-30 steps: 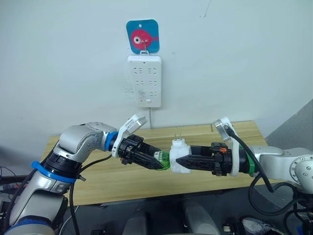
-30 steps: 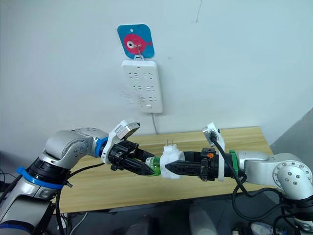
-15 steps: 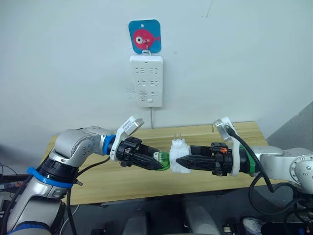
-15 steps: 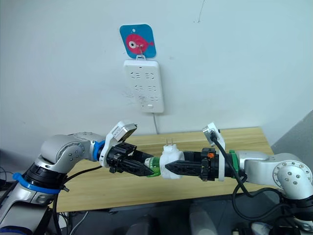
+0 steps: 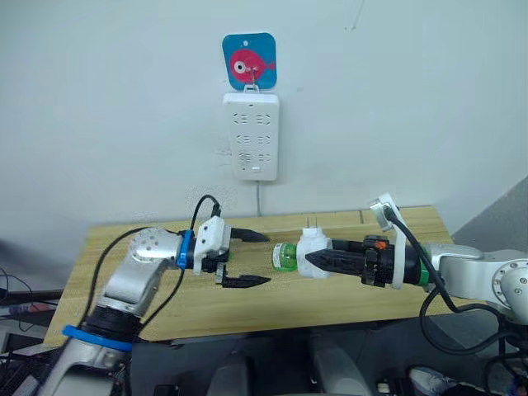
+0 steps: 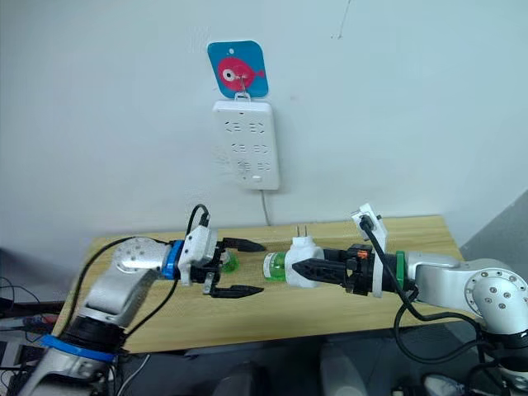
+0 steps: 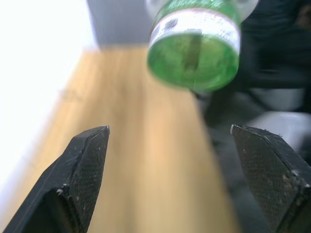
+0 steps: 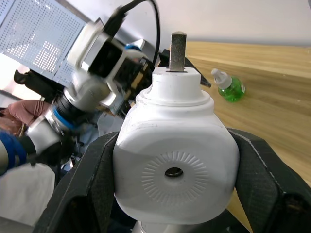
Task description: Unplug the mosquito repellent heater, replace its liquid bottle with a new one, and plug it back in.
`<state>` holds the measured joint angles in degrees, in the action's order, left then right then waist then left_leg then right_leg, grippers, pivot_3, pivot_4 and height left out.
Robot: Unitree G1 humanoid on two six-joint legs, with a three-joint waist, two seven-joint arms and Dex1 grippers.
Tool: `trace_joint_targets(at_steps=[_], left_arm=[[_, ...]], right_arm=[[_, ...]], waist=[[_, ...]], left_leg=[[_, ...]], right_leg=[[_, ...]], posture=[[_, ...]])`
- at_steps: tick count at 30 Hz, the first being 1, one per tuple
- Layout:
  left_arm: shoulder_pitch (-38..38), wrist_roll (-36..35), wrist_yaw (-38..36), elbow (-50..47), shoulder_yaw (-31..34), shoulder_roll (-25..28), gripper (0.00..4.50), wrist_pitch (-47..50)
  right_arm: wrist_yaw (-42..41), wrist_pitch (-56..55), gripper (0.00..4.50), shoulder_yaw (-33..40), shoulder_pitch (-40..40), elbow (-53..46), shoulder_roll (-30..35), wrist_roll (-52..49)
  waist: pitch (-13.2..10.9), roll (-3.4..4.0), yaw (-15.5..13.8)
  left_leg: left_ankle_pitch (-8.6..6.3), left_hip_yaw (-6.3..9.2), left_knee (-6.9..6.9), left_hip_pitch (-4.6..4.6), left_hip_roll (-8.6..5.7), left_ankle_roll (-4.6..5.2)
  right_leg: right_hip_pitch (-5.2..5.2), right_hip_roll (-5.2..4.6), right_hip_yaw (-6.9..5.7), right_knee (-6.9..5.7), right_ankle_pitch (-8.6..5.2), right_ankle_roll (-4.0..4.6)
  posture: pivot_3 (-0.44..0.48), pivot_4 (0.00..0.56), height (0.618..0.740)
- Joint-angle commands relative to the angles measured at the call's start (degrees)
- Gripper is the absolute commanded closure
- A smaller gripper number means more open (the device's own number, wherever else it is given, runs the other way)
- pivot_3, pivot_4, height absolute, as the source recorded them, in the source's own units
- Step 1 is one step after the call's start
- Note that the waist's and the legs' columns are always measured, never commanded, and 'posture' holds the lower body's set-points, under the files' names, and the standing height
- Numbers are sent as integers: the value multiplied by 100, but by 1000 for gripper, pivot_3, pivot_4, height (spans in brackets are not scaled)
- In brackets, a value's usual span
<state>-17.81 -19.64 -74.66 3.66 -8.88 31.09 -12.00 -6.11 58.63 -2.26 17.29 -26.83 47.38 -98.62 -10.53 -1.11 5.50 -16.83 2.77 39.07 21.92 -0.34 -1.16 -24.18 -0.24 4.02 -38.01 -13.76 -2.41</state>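
The heater (image 8: 175, 160) is smooth white plastic with a soft sheen, a moulded ring of fine ribs around its vent. Its bottle (image 7: 194, 46) is translucent green plastic, glossy, with a paper-like label band. The surface (image 5: 346, 285) beneath the heater is pale wood with a matt grain. Fingers (image 7: 82, 170) of the left end effector (image 5: 247, 258) are matt black with a fine rough texture.
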Motion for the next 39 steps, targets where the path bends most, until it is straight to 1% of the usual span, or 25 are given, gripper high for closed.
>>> trace_joint_targets(at_steps=[1, 3, 12, 15, 17, 19, 20, 23, 25, 26, 29, 31, 32, 34, 36, 39], left_arm=[[10, 93, 181, -42, 160, -309, 269, -1102], [39, 86, 302, -65, 143, -461, 269, -1277], [53, -30, 46, -17, -25, -397, 269, -1377], [-7, -90, 3, -55, -65, -426, 894, -1284], [-48, -125, -42, -89, -78, -417, 1443, -1211], [-89, -161, -118, -119, -76, -332, 2084, -1072], [-110, -197, -176, -151, -73, -274, 2307, -974], [-240, -345, -333, -332, -61, -64, 2310, -508], [-328, -474, -460, -552, -97, 138, 2310, -11], [-400, -580, -515, -693, -131, 313, 2310, 493], [-748, -971, -707, -992, -304, 1076, 2310, 2530], [-1065, -1461, -872, -991, -407, 1475, 2310, 3913], [-1225, -1723, -893, -925, -415, 1583, 2310, 4542], [-1465, -2089, -1038, -783, -476, 1769, 2310, 5483], [-1544, -2287, -1115, -706, -487, 1870, 2310, 5996], [-1431, -2439, -1333, -746, -497, 2083, 2310, 6394]], right_arm=[[15, -102, 1532, 155, 81, -89, -37, -241], [37, -89, 1532, 147, 100, -88, -43, -272], [35, -50, 1532, 139, 147, -57, -12, -306], [32, -41, 1532, 129, 161, -53, -9, -310], [34, -38, 1532, 126, 173, -44, -9, -307], [36, -37, 1532, 123, 180, -37, -13, -294], [38, -37, 1532, 124, 181, -37, -13, -290], [31, -35, 1532, 126, 181, -41, -14, -276], [12, -28, 1532, 132, 170, -51, -7, -263], [-7, -20, 1532, 134, 166, -54, -2, -250], [-144, 40, 1532, 139, 133, -104, 54, -157], [-246, 75, 1532, 118, 119, -138, 94, -126], [-291, 85, 1532, 108, 111, -158, 109, -123], [-354, 92, 1532, 89, 107, -191, 126, -115], [-378, 78, 1532, 85, 96, -207, 134, -101], [-360, 45, 1532, 118, 33, -223, 162, -94]], waist=[[0, 0, -10], [1, 0, -9], [1, 1, 17], [1, 0, 19], [1, 0, 20], [1, 1, 21], [0, 1, 22], [0, 0, 26], [0, 0, 40], [0, 0, 52], [0, 1, 70], [0, 1, 75], [0, 1, 79], [0, 1, 94], [0, 1, 107], [0, 1, 136]], left_leg=[[0, 0, 0, 0, 0, 0], [0, 0, 0, -1, 0, 0], [0, 0, 0, -4, 1, 0], [0, 0, 0, -4, 0, 0], [0, 0, 0, -4, 0, 0], [0, 1, 0, -4, 0, 0], [0, 1, 0, -5, 1, 0], [0, 3, 0, -4, 1, 1], [0, 3, -1, -4, 1, 0], [0, 3, -1, -4, 0, 1], [0, 11, 0, -1, 1, 1], [0, 8, -1, -4, 0, 1], [0, 11, -1, -3, 3, 1], [0, 10, -1, -4, 2, 1], [0, 11, -1, -4, 4, 1], [0, 11, -3, -4, 8, 1]], right_leg=[[0, 0, 0, -1, 0, 0], [1, 1, 0, -2, 0, 0], [2, 12, -10, -7, 0, -1], [3, 17, -12, -6, 0, -2], [2, 18, -12, -6, 0, -2], [3, 20, -13, -7, 0, -2], [3, 20, -13, -8, 0, -2], [3, 30, -16, -8, 0, -2], [2, 32, -16, -7, 0, -2], [2, 33, -18, -7, 0, -2], [3, 38, -23, -8, -2, -4], [3, 39, -26, -12, -5, -10], [3, 44, -29, -7, -9, -16], [2, 46, -30, -9, -17, -30], [2, 48, -31, -7, -18, -31], [-1, 50, -30, -8, -18, -30]], posture=[[-164, 143, 733], [-162, 143, 733], [-157, 143, 733], [-158, 144, 733], [-158, 143, 733], [-157, 144, 733], [-157, 144, 733], [-154, 144, 733], [-154, 144, 733], [-149, 145, 733], [-149, 145, 733], [-147, 145, 733], [-147, 145, 733], [-153, 146, 733], [-153, 146, 733], [-161, 148, 733]])
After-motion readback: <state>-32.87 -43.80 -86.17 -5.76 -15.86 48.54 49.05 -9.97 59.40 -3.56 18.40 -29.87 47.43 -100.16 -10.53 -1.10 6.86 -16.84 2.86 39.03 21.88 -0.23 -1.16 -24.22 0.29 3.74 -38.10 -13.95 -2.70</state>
